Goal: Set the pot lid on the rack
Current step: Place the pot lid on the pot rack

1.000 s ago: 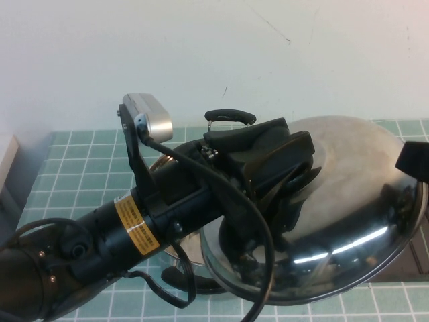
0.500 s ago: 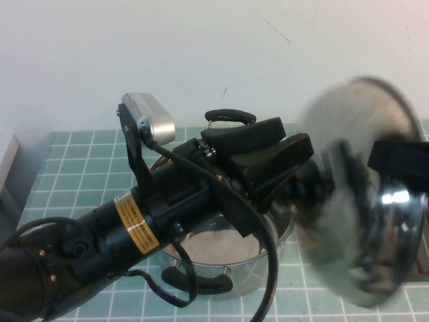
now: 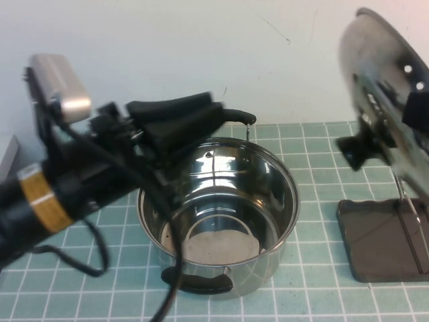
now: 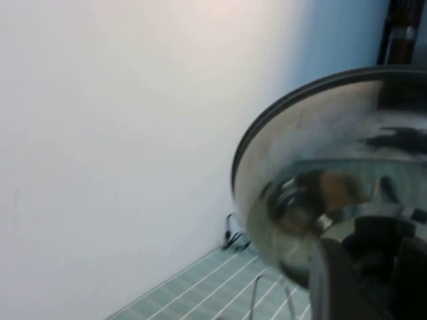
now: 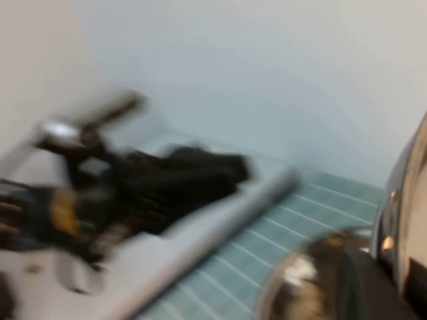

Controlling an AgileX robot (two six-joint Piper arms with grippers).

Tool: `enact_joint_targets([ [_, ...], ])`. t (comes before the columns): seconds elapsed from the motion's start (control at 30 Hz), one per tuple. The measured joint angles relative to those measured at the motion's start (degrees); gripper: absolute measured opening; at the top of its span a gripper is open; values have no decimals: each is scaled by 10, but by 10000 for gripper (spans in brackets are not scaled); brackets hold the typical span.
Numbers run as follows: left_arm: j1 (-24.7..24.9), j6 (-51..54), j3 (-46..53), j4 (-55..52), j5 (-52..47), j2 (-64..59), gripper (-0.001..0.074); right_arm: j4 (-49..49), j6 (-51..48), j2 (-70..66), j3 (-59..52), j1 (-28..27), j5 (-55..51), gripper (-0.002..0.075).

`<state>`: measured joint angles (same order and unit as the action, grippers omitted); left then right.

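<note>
The pot lid (image 3: 382, 80) stands on edge in the air at the far right, above the rack, with its black knob (image 3: 358, 149) facing left. My right gripper (image 3: 417, 114) is shut on the lid's rim at the right edge of the high view. The rack (image 3: 375, 235) is a dark tray with thin wire loops (image 3: 410, 213), lying below the lid. My left gripper (image 3: 218, 115) is open and empty over the back left rim of the pot, well apart from the lid. The lid also shows at the right of the left wrist view (image 4: 320, 153).
The steel pot (image 3: 268, 261) stands uncovered in the middle of the green tiled table, with black handles at the back (image 3: 231, 114) and front (image 3: 198, 282). A white wall runs behind. My left arm (image 3: 40, 201) crosses the left side.
My left gripper has let go of the lid's knob and drawn back to the left. The lid has swung upright and moved right over the rack, uncovering the pot.
</note>
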<state>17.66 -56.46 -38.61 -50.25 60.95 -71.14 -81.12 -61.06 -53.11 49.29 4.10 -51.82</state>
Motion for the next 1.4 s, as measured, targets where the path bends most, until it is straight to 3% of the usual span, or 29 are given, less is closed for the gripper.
enact_joint_targets([
  [0.07, -33, -24, 0, -76, -41, 39, 73, 56, 20, 2, 4, 0, 30, 20],
  [0.13, -55, -60, 0, -145, -81, 83, 34, 115, 44, 2, 1, 0, 74, 20],
  [0.3, -77, -176, 0, -296, -179, 181, 6, 148, 60, -31, -21, 0, 149, 20],
  [0.47, -78, -239, 0, -386, -191, 264, 2, 148, 61, -96, -24, 0, 176, 20],
  [0.77, -78, -340, 0, -495, -186, 314, 2, 130, 52, -172, -24, 0, 199, 29],
  [1.1, -78, -379, 0, -516, -193, 314, 2, 147, 47, -175, -24, 0, 202, 249],
  [1.4, -78, -404, 17, -514, -303, 314, 1, 206, 62, -75, -24, -46, 178, 275],
])
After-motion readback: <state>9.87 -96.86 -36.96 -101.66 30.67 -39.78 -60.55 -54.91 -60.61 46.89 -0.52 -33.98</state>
